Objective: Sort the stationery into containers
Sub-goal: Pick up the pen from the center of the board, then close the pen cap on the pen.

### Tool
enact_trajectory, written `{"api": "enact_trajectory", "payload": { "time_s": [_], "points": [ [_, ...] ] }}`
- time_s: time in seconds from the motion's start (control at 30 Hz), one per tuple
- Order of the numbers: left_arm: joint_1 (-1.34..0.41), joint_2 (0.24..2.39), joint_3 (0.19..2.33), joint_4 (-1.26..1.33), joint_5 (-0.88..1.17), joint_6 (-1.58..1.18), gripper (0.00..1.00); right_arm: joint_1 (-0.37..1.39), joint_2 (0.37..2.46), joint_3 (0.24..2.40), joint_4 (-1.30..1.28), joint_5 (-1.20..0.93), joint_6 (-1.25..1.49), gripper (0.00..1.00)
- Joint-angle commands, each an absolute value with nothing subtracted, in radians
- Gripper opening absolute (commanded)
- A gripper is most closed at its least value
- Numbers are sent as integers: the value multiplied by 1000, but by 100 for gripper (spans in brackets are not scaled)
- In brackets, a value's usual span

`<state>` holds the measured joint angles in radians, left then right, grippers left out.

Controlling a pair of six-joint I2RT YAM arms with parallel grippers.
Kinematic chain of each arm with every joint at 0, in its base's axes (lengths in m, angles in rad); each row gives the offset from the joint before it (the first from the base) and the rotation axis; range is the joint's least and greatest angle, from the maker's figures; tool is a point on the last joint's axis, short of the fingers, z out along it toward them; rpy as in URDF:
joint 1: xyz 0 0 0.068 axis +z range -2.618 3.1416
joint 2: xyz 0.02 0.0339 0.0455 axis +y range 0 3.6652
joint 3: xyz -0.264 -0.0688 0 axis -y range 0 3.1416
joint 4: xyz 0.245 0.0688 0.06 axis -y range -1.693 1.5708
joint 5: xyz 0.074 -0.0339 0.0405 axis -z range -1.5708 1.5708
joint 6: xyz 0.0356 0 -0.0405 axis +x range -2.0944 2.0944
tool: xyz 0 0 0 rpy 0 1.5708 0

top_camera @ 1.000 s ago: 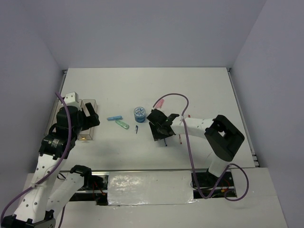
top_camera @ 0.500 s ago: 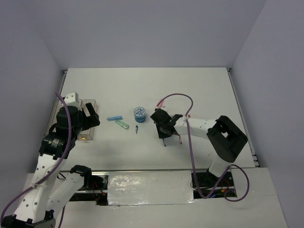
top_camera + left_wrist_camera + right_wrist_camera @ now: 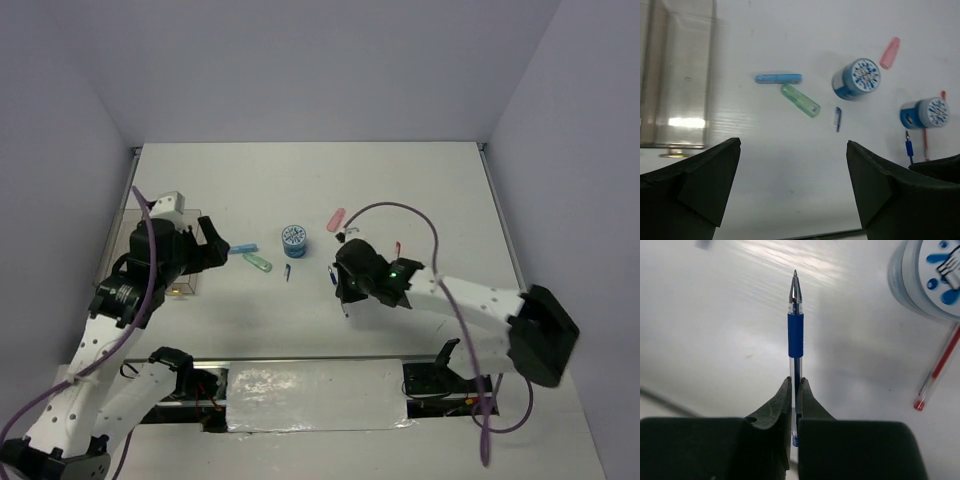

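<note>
Blue pen, red pen — pink bar, green bar — blue rolls, patterned white tops

Right claw is pinched tight on a thin clear pen with a blue rubber grip, tip pointing straight away over the white counter. A round blue roll with a patterned white top sits in the top right corner, and a thin red pen lies diagonally just below it.
</note>
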<state>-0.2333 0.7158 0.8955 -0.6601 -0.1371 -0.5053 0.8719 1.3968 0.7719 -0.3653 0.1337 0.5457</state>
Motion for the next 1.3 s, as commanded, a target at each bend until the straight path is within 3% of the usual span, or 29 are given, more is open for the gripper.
{"api": "enact_trajectory", "payload": {
  "time_s": [0.0,0.1,0.3,0.47,0.57,1.27],
  "points": [
    [-301,764,911,-557,-76,-606,99,900,1143,807,-419,156,607,0],
    [-614,949,926,-520,-242,-689,99,904,921,840,-534,230,624,0],
    [-799,1274,997,-442,-364,-704,95,904,723,899,-739,305,641,0],
    [-813,1434,1049,-436,-419,-710,89,904,638,900,-813,327,643,0],
    [-813,1526,1083,-428,-448,-695,80,905,634,900,-821,328,634,0],
    [-738,1784,1086,-312,-393,-655,69,904,644,881,-801,334,604,0]
  ]
}}
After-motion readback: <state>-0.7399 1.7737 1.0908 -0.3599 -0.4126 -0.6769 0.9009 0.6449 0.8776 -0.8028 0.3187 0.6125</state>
